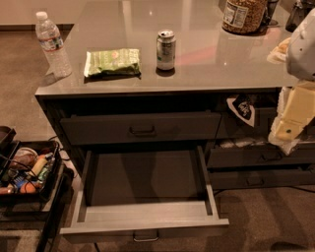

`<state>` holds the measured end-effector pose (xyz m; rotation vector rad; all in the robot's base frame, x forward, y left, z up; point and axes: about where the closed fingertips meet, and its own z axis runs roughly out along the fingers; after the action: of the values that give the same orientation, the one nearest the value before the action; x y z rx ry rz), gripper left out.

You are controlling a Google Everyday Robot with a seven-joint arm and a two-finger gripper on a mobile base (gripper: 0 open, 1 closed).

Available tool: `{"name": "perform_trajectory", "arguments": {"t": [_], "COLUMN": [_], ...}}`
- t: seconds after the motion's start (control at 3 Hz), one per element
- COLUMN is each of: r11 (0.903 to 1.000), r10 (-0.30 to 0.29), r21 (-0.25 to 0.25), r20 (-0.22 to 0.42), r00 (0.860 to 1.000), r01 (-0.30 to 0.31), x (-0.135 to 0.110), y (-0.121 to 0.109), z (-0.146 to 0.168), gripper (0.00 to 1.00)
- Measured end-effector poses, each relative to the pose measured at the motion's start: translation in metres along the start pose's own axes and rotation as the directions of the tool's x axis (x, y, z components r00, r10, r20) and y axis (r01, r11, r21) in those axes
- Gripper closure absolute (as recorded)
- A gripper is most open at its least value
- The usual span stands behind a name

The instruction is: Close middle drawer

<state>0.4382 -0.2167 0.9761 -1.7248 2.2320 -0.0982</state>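
The middle drawer (pixel 147 222) is pulled far out of the dark grey cabinet, toward the camera. Its lighter grey box (pixel 145 179) looks empty inside. Its flat front runs along the bottom of the view, with a small metal pull handle (pixel 146 238) at its centre. The slimmer drawer above it (pixel 140 129) is pushed in and has a like handle. My gripper (pixel 288 123) hangs at the far right edge below the white arm, in front of the cabinet's right half. It is well to the right of the open drawer and higher than its front, touching nothing.
On the countertop (pixel 206 59) stand a water bottle (pixel 51 43), a green snack bag (pixel 112 62), a can (pixel 166 49) and a jar (pixel 244 15). A low black cart (pixel 27 172) with clutter stands on the left. Right-hand drawers (pixel 261 156) sit slightly ajar, and a dark packet (pixel 242 110) sticks out above them.
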Motion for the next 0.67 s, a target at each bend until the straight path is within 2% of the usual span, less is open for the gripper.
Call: {"name": "perform_trajectory", "arguments": {"t": [0.33, 0.67], "r11": [1.0, 0.9999], "r10": [0.0, -0.002], "r21": [0.0, 0.011], "r20": [0.0, 0.021], "r00": [1.0, 1.0], "r01": [0.0, 0.002], "x": [0.0, 0.015], "y": [0.0, 0.014], "z": [0.0, 0.001], "gripper": [0.0, 0.0]}}
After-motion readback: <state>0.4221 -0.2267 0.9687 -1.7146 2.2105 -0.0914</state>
